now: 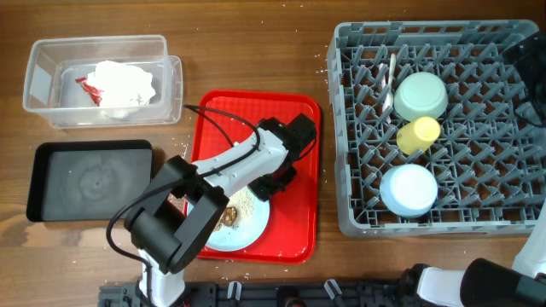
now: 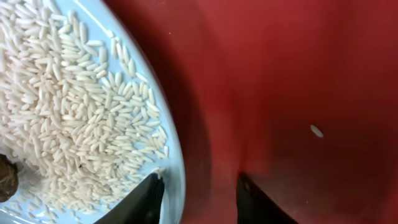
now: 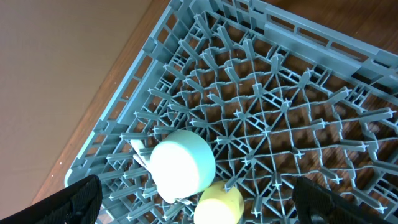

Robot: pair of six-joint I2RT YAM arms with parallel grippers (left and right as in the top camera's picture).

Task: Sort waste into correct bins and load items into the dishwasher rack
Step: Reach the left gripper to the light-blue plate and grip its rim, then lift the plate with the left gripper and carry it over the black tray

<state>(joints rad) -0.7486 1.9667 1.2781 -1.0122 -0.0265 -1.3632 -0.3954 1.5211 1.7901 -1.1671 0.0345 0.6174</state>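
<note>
the left gripper (image 2: 199, 200) has its jaws apart. one finger (image 2: 142, 202) is above the inside of the light blue plate (image 2: 176, 163) and the other is over the red tray (image 2: 298, 74), so the plate rim passes between them. i see no pinch on it yet.

the plate lies flat on the red tray, in the part nearest to the robot base. white rice (image 2: 68, 106) covers much of it, and a brown scrap (image 2: 5, 177) sits at its inner side.

i judge the plate to be stiff, light and smooth. the thin rim is the only place to take it, and it may slip or turn in the fingers. the rice is loose, so any tilt over the red tray will spill it. i think the plate must stay level until it is over the black tray (image 1: 51, 183), just left of the red tray.

the right gripper (image 3: 196, 186) is wide apart and holds nothing. it hangs over the dishwasher rack (image 1: 350, 213), to the right of the red tray.
</note>
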